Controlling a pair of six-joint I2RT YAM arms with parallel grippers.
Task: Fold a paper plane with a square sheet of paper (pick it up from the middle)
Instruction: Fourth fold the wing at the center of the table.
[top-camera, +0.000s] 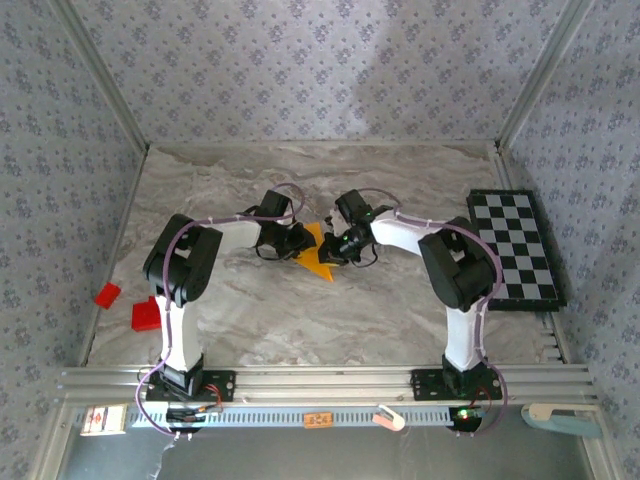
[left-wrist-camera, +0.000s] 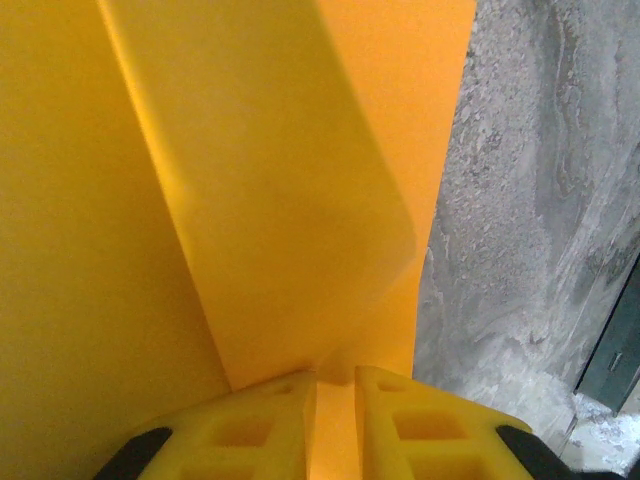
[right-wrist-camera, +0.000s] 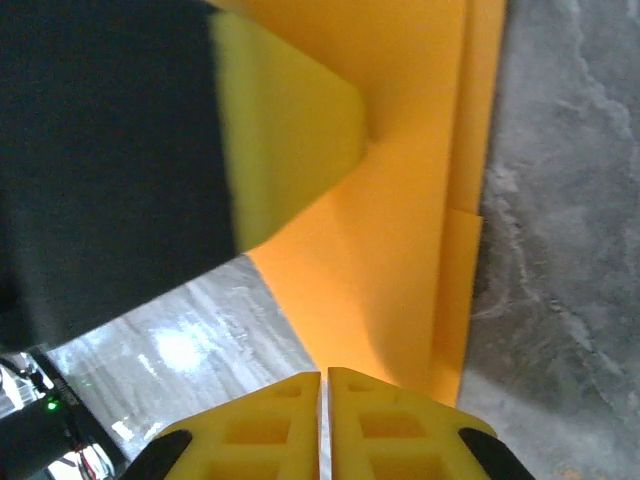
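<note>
The square sheet of paper (top-camera: 318, 258) is orange-yellow, folded in layers and triangular in outline, at the middle of the marble table (top-camera: 300, 320). My left gripper (top-camera: 300, 243) meets it from the left and my right gripper (top-camera: 336, 248) from the right. In the left wrist view the paper (left-wrist-camera: 250, 180) rises in a creased fold, and it runs between the narrowly parted yellow fingers of the left gripper (left-wrist-camera: 335, 400). In the right wrist view the paper (right-wrist-camera: 390, 250) narrows to the right gripper (right-wrist-camera: 325, 385), its fingers slightly parted. The left gripper's finger (right-wrist-camera: 290, 130) presses the paper's far part.
A black-and-white checkerboard (top-camera: 515, 245) lies at the table's right edge. Two small red blocks (top-camera: 107, 294) (top-camera: 146, 313) sit at the left, beside the left arm. Patterned walls close the back and sides. An aluminium rail (top-camera: 320, 380) runs along the front.
</note>
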